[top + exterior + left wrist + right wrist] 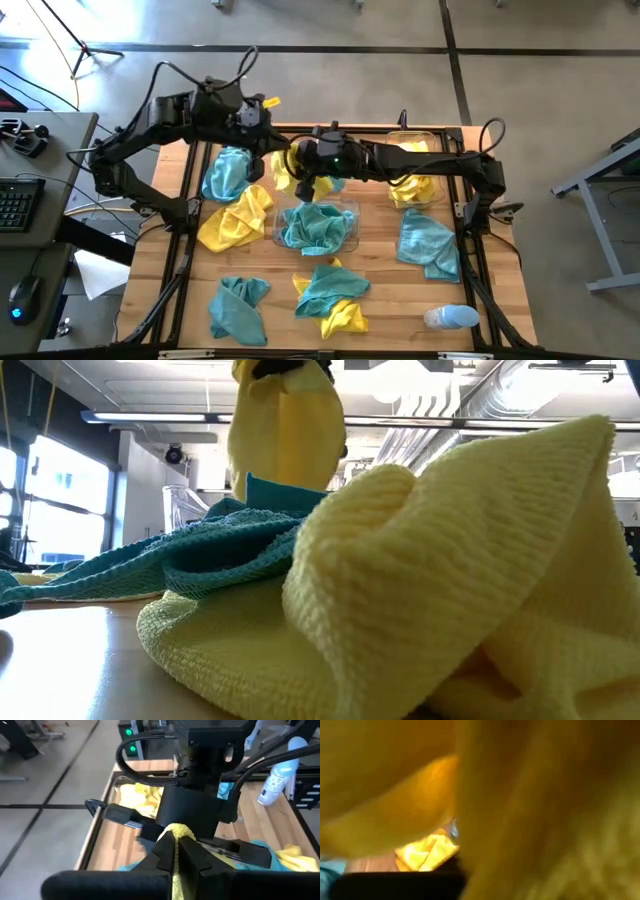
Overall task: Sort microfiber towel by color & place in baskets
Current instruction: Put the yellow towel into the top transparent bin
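Nearest the low camera, a yellow towel (450,590) lay bunched on the desk (385,290), with a teal towel (200,545) draped against it. From above, that pair sat at the desk's near edge, beside another teal towel (238,308) and a pale bottle (450,317). Farther in, the middle basket (352,232) held a teal towel (315,228); a yellow towel (235,220) lay to its left, a teal one (428,245) to its right. Beyond, the left gripper (176,845) had its jaws clamped together on a hanging yellow towel (285,430). The right gripper (305,165) hovered beside it; its wrist view was filled with yellow cloth, and whether its jaws gripped could not be told. The far basket (400,140) held yellow towels (412,185).
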